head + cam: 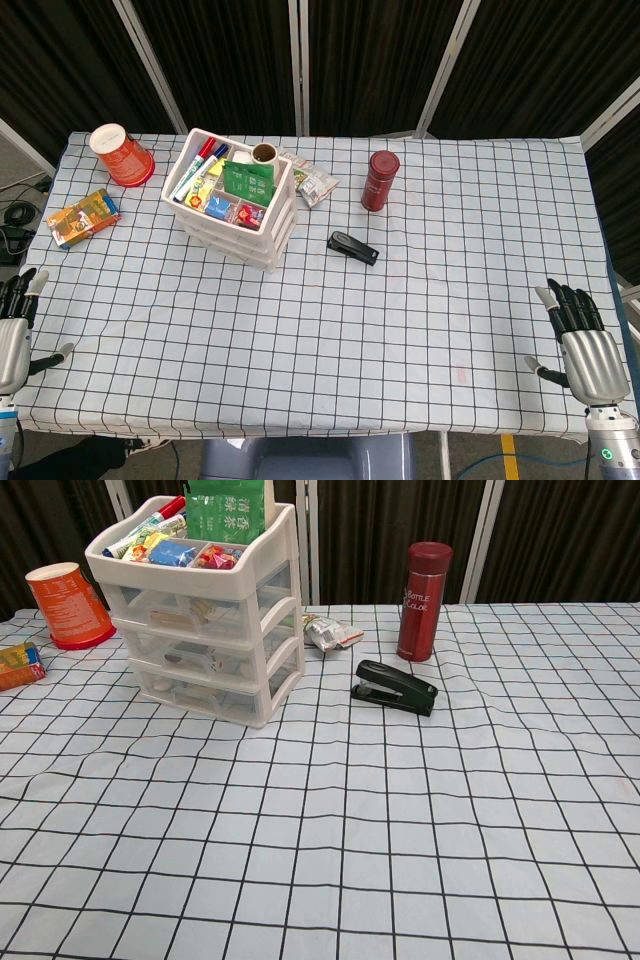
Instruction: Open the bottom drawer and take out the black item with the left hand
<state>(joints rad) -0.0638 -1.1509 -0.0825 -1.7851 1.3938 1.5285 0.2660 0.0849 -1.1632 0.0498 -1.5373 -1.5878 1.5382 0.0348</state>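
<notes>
The drawer unit (237, 205) stands at the far left of the bench (400, 330), its bottom drawer (215, 695) closed, and whatever black item it holds cannot be made out through the front. The left robot hand (15, 325) rests empty with fingers apart at the near left edge, well short of the drawer unit. The right robot hand (580, 335), also empty and spread, lies much farther from the drawer unit, so I judge the left better placed.

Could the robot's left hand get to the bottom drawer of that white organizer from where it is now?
Probably yes. The left hand sits open at the table's near left edge, and only bare checkered cloth lies between it and the closed bottom drawer. The stapler lies off to the organizer's right.
</notes>
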